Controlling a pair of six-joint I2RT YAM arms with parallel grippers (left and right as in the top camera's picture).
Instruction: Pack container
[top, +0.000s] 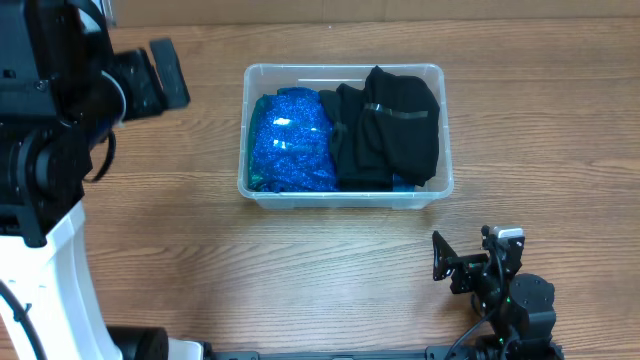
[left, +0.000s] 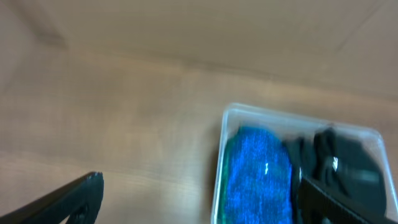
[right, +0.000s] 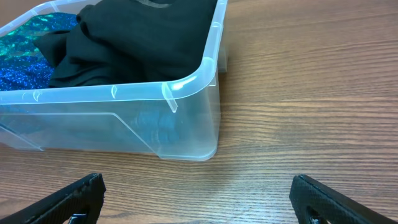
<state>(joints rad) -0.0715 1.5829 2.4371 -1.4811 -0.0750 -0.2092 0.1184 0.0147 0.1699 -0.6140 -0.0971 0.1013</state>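
While the container (top: 345, 198) sits at upper centre of the overhead frame, long axis running left to right, with a blue sequinned cloth (top: 290, 140) in its left half and a black garment (top: 390, 125) in its right, the right gripper (top: 440, 257) rests below its lower-right corner, jaws wide and empty; the left gripper (top: 170, 72) hangs off its short left end, equally wide and empty. By my reckoning the right arm is nearer, the bin lying ahead and to the left in its wrist view

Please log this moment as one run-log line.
container: holds blue cloth, black garment | left gripper: open, empty | right gripper: open, empty
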